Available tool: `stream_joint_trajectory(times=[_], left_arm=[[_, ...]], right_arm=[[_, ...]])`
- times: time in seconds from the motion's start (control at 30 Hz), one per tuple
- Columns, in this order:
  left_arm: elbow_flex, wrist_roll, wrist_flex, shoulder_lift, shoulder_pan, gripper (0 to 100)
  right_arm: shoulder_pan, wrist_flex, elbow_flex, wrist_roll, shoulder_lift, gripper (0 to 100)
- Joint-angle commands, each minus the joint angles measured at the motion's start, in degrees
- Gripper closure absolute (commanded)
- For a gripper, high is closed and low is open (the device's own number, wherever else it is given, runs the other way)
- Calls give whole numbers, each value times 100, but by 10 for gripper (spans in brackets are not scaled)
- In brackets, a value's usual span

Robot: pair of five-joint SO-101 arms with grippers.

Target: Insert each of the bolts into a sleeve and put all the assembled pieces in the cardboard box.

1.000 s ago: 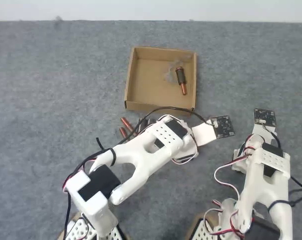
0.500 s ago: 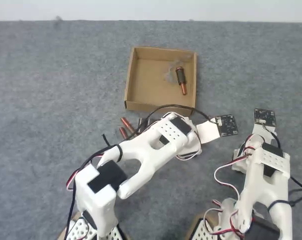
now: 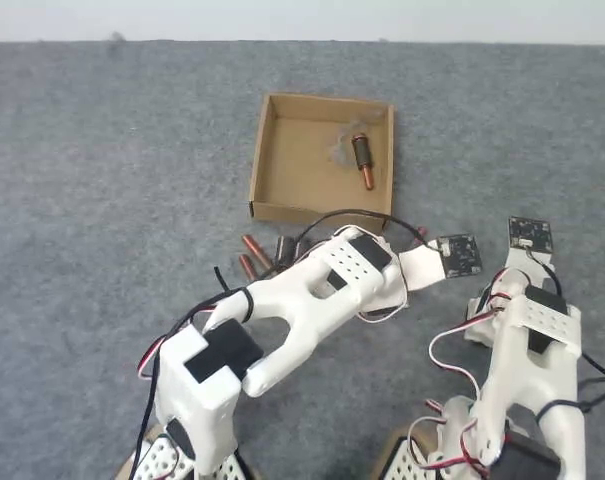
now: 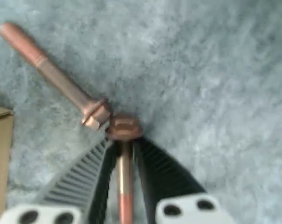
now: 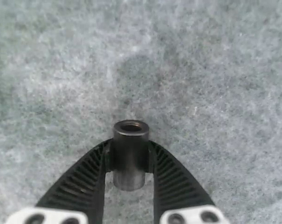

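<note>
High view, left arm: over the last second the white left arm (image 3: pixel 322 290) has swung toward the right arm's side. Its wrist end now lies past the front right corner of the shallow brown cardboard box (image 3: pixel 272 160), low over the grey felt surface (image 3: pixel 102 150).
High view, right arm: the white right arm (image 3: pixel 532 340) has not shifted.
High view, box: one assembled piece (image 3: pixel 363 160), a dark sleeve on a copper bolt, lies inside.
High view, leftovers: two loose copper hex-head bolts (image 3: pixel 254 248) and two short dark spare sleeves (image 3: pixel 282 247) lie together just in front of the box wall.
Left wrist view, left tool (image 4: pixel 124 144): narrow, clamped on the shank of a copper held bolt (image 4: pixel 123 128), whose head pokes out beyond the fingertips.
Left wrist view, neighbour: a second bolt (image 4: pixel 52 74) lies on the felt, its head just beside the held one; I cannot tell whether they touch.
Right wrist view, right tool (image 5: pixel 130 149): closed around a dark cylindrical metal sleeve (image 5: pixel 130 154), open bore pointing outward.
Meaning: the swing probably brought the open left tool to the bolt, for insertion into the waiting sleeve. The head leads, so it may need turning round first.
</note>
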Motion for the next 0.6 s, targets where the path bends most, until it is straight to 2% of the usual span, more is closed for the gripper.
stream_joint_trajectory(times=[0.0,0.17,0.43,0.57], left_arm=[[-66,-149,44,-141,88,991],[-75,158,18,-149,79,991],[110,1987,35,-756,53,991],[391,2778,9,-1240,-193,991]], right_arm=[[22,-57,-18,88,-268,991],[22,-171,-9,62,-268,991],[22,-171,-9,53,-268,991],[22,-171,-9,53,-268,991]])
